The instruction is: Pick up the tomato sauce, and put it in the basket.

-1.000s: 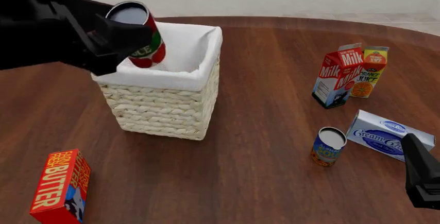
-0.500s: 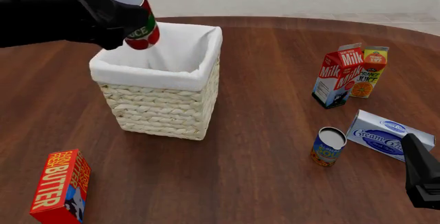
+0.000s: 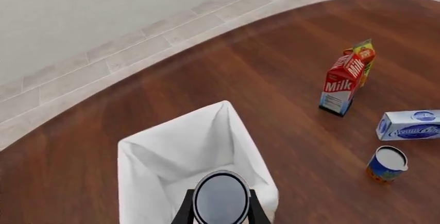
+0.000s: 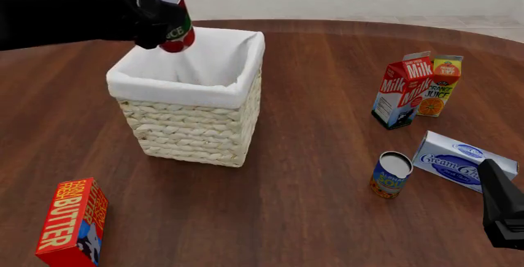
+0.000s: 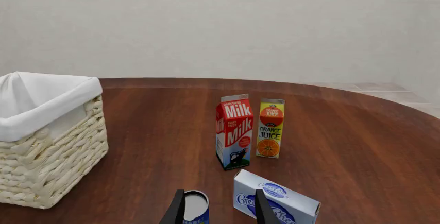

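Observation:
The tomato sauce, a red can with a green band and a silver top, is held tilted in my left gripper, which is shut on it. It hangs above the far left corner of the basket, a cream wicker basket with white lining. In the left wrist view the can's silver top sits between the fingers, over the basket's white lining. My right gripper is open and empty, low at the front right of the table.
A milk carton and an orange juice carton stand at the right. A cream cheese box and a blue-and-yellow can lie in front of them, close to my right gripper. A red butter box stands front left.
My left gripper has lifted the tomato sauce from low at the basket's left rim to higher over its far left corner. The right arm has not moved.

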